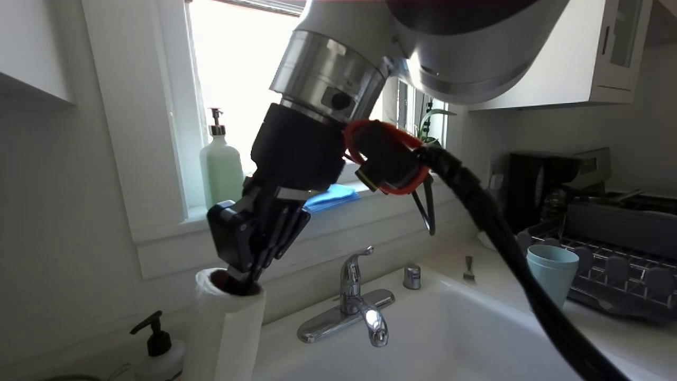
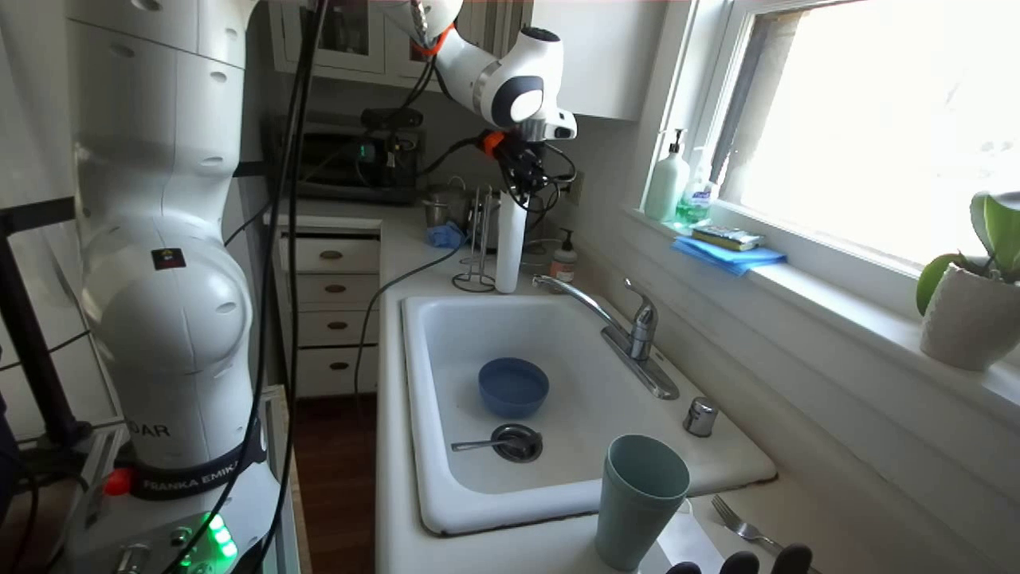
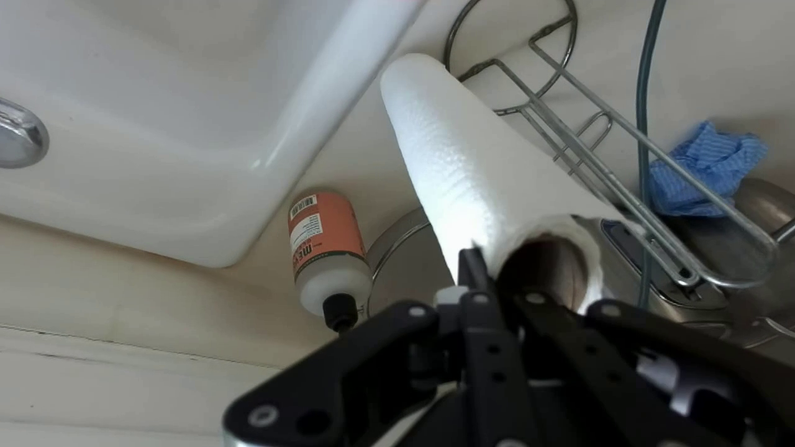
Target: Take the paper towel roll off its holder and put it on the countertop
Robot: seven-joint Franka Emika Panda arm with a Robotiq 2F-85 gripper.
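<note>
The paper towel roll [image 3: 463, 149] is a slim white cylinder with a brown core. In an exterior view the roll [image 2: 511, 243] is upright beside the bare wire holder [image 2: 478, 239], off its rod. Its base is at the countertop [image 2: 422, 263] near the sink's edge; I cannot tell if it touches. In the wrist view my gripper [image 3: 495, 280] is shut on the roll's top rim, one finger outside the wall, one in the core. The gripper [image 1: 244, 283] also enters the core in an exterior view; there the roll's lower end is out of view.
A soap bottle with an orange label [image 3: 328, 248] stands close to the roll. The sink [image 2: 590, 343] with its faucet [image 2: 637, 335] adjoins it. A blue cloth [image 3: 708, 167] and a cable [image 3: 646, 93] lie behind the holder. A green dispenser bottle [image 1: 222, 169] stands on the window sill.
</note>
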